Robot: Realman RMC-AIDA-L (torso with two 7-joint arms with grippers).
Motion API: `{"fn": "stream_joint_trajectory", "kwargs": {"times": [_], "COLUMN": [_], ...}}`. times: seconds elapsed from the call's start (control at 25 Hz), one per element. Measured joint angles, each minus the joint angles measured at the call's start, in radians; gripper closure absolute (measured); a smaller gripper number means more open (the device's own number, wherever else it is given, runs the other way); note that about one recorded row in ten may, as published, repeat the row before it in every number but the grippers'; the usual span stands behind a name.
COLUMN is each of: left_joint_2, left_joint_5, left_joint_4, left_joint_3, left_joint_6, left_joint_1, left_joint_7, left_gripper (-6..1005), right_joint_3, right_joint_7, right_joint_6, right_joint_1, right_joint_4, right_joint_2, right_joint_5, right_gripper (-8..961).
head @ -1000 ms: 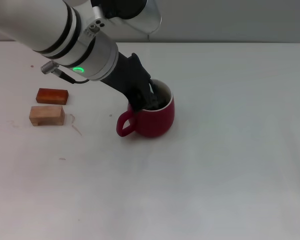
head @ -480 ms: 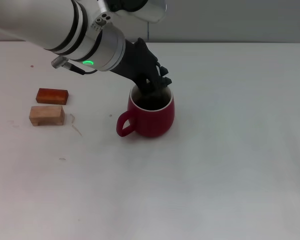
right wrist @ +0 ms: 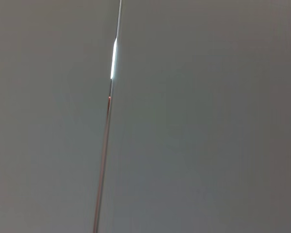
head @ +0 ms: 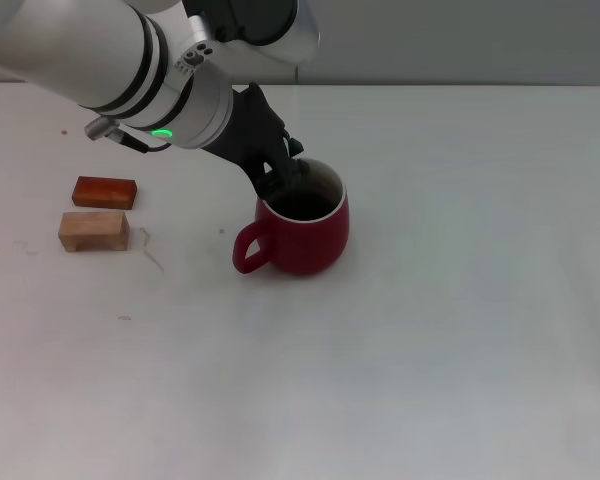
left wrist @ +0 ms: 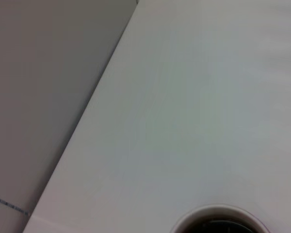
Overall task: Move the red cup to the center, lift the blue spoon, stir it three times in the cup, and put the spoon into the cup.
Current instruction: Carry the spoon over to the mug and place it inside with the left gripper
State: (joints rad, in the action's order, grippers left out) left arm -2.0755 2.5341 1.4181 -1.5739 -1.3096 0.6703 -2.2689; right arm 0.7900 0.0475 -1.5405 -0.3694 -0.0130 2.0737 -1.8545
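Left gripper (head: 288,180) dips into the red cup (head: 305,235) at its back-left rim; can't tell finger state, spoon not visible.

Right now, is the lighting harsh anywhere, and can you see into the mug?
Head view: soft, even light; the red cup casts only a faint shadow on the table, its inside stays dark, and the left claw is black against it. Left wrist view: only the cup's rim and part of its dark inside show, blurred. Right wrist view: featureless grey, one bright glare streak.
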Motion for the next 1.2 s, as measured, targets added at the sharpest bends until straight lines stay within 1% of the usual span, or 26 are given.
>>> {"fn": "stream_joint_trajectory", "kwargs": {"times": [0.28,0.52,0.68,0.8,1.2], "left_joint_2": [0.000,0.000,0.000,0.000,0.002], "left_joint_5": [-0.006,-0.043,-0.067,-0.085,-0.092], "left_joint_4": [0.005,0.007,0.007,-0.002,-0.027], "left_joint_3": [-0.006,-0.010,-0.011,-0.012,-0.026], "left_joint_6": [-0.073,-0.080,-0.052,-0.014,0.094], "left_joint_1": [0.000,0.000,0.000,0.000,-0.012], "left_joint_7": [0.007,0.008,0.009,0.009,0.004], "left_gripper": [833,833,833,856,836], "right_joint_3": [0.000,0.000,0.000,0.000,0.001], "right_joint_7": [0.000,0.000,0.000,0.000,0.000], "right_joint_6": [0.000,0.000,-0.001,-0.002,-0.003], "right_joint_1": [0.000,-0.002,-0.003,-0.003,0.001], "right_joint_4": [0.000,-0.002,-0.002,0.000,0.001], "right_joint_2": [0.000,0.000,0.000,0.000,0.000], "right_joint_5": [0.000,-0.001,-0.001,-0.002,0.001], "right_gripper": [378,376,376,376,377]}}
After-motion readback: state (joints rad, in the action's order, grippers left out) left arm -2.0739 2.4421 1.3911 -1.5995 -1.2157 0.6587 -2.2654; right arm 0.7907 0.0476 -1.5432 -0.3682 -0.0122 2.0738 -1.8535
